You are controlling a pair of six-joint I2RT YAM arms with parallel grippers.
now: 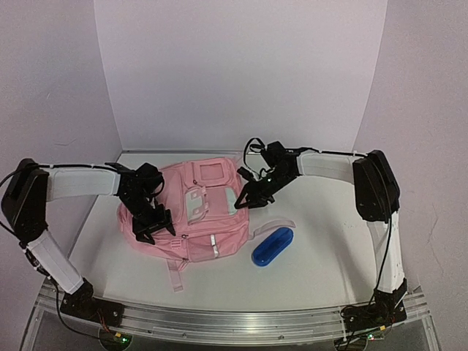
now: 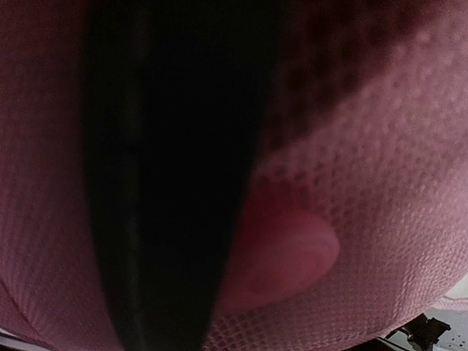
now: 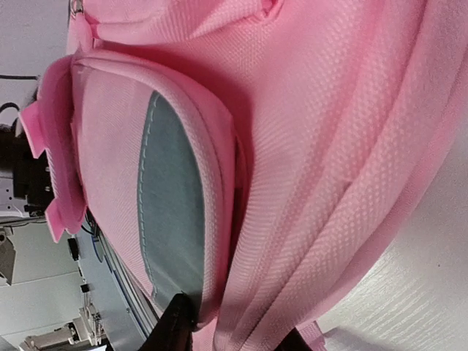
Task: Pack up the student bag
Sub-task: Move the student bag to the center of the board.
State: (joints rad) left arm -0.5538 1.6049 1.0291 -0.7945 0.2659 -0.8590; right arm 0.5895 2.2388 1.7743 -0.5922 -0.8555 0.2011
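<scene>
While the left tool (image 1: pixel 151 227) and right tool (image 1: pixel 245 201) flank the student bag (image 1: pixel 219 238), grips we cannot tell, the slanted blue pencil case (image 1: pixel 272 246) lies just right, nearer the right tool.

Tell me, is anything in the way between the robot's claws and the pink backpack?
Nothing visible is. The left gripper is right up against the pink backpack on its left side, and the right gripper is at its right edge, by the front pocket. The blue case lies beside the backpack, not between them.
</scene>
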